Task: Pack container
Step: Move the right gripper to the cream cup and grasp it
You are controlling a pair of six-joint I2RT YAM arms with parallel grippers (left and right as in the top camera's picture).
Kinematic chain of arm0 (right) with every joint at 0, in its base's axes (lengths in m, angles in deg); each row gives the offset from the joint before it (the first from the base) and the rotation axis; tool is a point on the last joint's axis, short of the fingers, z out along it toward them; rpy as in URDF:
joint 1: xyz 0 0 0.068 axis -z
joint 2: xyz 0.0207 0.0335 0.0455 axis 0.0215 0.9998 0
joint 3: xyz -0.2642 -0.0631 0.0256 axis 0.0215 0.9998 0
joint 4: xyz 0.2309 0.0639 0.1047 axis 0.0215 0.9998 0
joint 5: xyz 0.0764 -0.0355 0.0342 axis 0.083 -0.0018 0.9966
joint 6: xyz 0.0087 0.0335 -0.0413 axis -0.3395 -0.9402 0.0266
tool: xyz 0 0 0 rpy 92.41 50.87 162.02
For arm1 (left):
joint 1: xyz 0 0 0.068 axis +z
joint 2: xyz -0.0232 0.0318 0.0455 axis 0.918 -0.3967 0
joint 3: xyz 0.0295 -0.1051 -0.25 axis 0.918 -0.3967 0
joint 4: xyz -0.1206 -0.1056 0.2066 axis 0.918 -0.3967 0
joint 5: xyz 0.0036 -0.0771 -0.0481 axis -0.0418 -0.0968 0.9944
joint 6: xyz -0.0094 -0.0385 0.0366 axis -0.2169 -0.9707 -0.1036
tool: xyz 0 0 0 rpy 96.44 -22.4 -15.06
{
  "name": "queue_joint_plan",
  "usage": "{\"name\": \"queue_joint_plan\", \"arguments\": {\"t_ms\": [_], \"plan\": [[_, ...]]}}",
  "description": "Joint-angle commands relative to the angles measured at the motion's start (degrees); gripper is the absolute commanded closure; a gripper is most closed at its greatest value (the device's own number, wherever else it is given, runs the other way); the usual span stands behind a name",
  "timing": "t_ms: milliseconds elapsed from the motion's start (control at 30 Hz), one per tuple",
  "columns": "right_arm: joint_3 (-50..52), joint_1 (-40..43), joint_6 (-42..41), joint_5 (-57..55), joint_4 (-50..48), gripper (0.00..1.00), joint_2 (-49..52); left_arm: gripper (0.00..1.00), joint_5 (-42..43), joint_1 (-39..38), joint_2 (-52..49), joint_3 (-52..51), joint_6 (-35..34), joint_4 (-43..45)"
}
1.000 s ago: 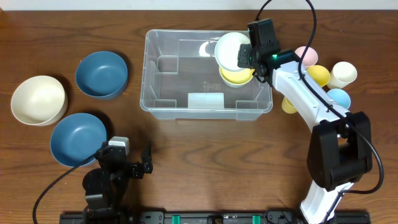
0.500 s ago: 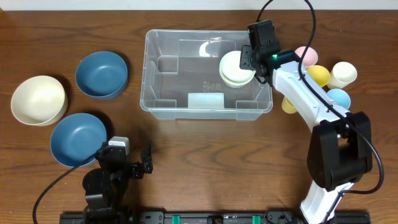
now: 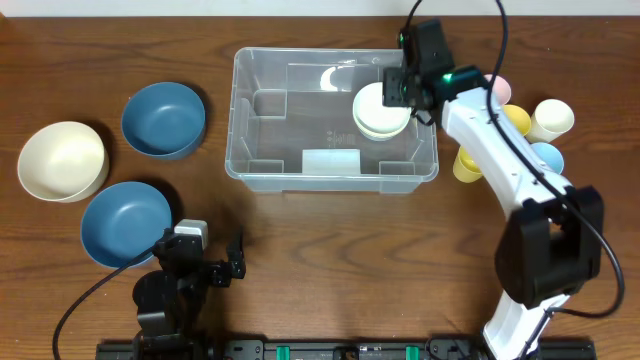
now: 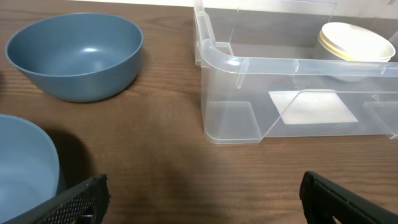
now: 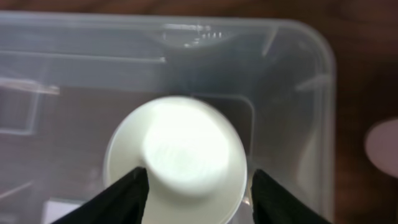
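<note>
The clear plastic container (image 3: 330, 182) stands mid-table, and its rim shows in both wrist views (image 4: 280, 65) (image 5: 311, 37). In its right end a white bowl (image 3: 377, 110) (image 4: 354, 38) (image 5: 180, 149) rests nested on a pale yellow one, of which only a sliver shows. My right gripper (image 3: 400, 88) (image 5: 199, 196) hovers over that bowl, open, its fingers either side of the rim and clear of it. At the table's front left, my left gripper (image 3: 200, 255) (image 4: 202, 199) stands wide open over bare wood with nothing between its fingers.
Left of the container are two blue bowls (image 3: 163, 120) (image 3: 125, 222) and a cream bowl (image 3: 62, 160). To its right stand several small cups: pink (image 3: 495, 88), yellow (image 3: 513, 121), cream (image 3: 551, 118) and blue (image 3: 545, 157).
The right gripper opened and let go of the white bowl, which dropped onto the yellow bowl in the container. That gripper then drew back slightly. The left arm has not moved.
</note>
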Motion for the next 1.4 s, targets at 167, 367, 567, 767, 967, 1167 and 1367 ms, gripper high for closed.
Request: {"name": "queue_joint_plan", "arguments": {"t_ms": [167, 367, 567, 767, 967, 1167, 1367], "plan": [[-8.2, 8.9, -4.3, 0.8, 14.1, 0.38, -11.3, 0.02, -0.3, 0.3, 0.0, -1.1, 1.0, -0.1], [-7.7, 23.8, -6.9, 0.9, 25.8, 0.36, -12.0, 0.02, -0.3, 0.3, 0.0, -1.1, 1.0, -0.1], [-4.8, 34.9, -5.5, 2.5, 26.9, 0.38, -10.3, 0.02, -0.3, 0.3, 0.0, -1.1, 1.0, -0.1], [-0.5, 39.4, -4.4, 2.6, 21.6, 0.39, -8.7, 0.02, -0.3, 0.3, 0.0, -1.1, 1.0, -0.1], [2.4, 42.4, -4.4, 2.6, 16.6, 0.40, -5.0, 0.02, -0.3, 0.3, 0.0, -1.1, 1.0, -0.1], [2.5, 43.8, -3.9, 2.6, 12.8, 0.42, 0.3, 0.02, -0.3, 0.3, 0.0, -1.1, 1.0, -0.1], [2.5, 43.7, -3.0, 3.5, 9.2, 0.43, 5.0, 0.02, -0.3, 0.3, 0.0, -1.1, 1.0, -0.1]]}}
